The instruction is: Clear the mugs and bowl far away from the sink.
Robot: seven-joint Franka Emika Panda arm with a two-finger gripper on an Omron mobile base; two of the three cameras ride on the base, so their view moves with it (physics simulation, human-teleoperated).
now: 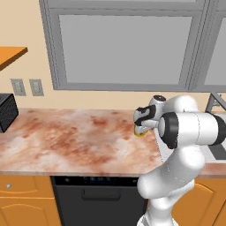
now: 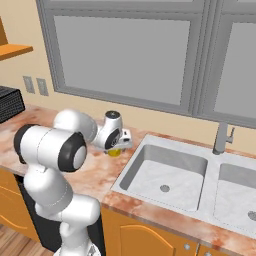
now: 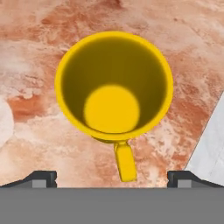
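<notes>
Hand view: yellow mug upright beneath wide-spread pincer.

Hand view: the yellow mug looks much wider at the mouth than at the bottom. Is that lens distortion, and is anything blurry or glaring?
Hand view: the yellow mug flares because the camera looks straight down into it from close up; edges stay sharp, its inner wall shaded dark, no glare. Right base view: even, flat light, soft shading in the sink, nothing blurred.
</notes>
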